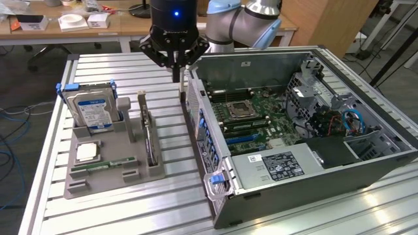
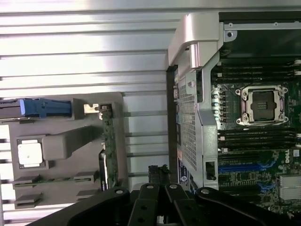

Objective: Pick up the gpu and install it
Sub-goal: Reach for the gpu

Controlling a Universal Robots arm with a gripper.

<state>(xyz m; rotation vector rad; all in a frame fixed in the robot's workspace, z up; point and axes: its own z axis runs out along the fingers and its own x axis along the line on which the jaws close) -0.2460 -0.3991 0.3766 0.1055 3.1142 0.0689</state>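
While one computer case (image 1: 255,66) lies open on its side, motherboard (image 1: 261,115) upward for access | one grey tray (image 1: 107,142) beside it | gripper (image 1: 176,73) hovers between them, fingers (image 1: 174,68) seemingly together, empty | one hard drive (image 1: 91,110) and one gpu (image 1: 150,142) stand on edge in the tray, likely for grasping from above

The gpu (image 1: 150,146) stands on its long edge in a slot of the grey holder (image 1: 104,164) on the bench (image 1: 176,196). It is a thin card seen edge-on, dark along its face, with a silver bracket at the end nearer my end effector (image 1: 175,74), which hangs above, not touching it. In my wrist view the gpu (image 2: 111,141) shows a narrow green board edge held upright between grey supports, just beside the computer case (image 2: 188,122).
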